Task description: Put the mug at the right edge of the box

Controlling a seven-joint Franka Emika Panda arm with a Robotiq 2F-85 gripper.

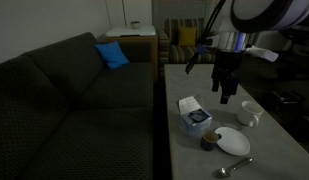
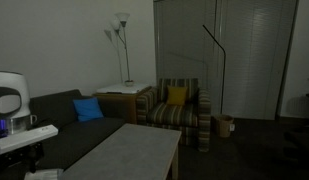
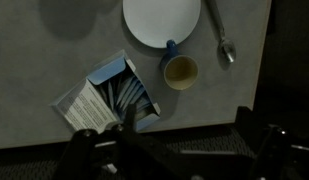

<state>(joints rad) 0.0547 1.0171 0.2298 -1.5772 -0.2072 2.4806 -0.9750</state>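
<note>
The small dark mug (image 1: 208, 140) with a brownish inside stands on the grey table between the box and the plate. In the wrist view the mug (image 3: 179, 71) sits just right of the box (image 3: 109, 95), below the plate. The light-blue box (image 1: 196, 118) with packets inside and an open flap stands beside it. My gripper (image 1: 226, 92) hangs above the table, apart from both. In the wrist view its fingers (image 3: 184, 152) are spread wide with nothing between them.
A round white plate (image 1: 232, 142) lies next to the mug, with a spoon (image 1: 234, 167) near the table's front edge and a larger white cup (image 1: 250, 113) beyond. A dark couch (image 1: 74, 100) runs along the table's side. The table (image 2: 134, 155) shows in both exterior views.
</note>
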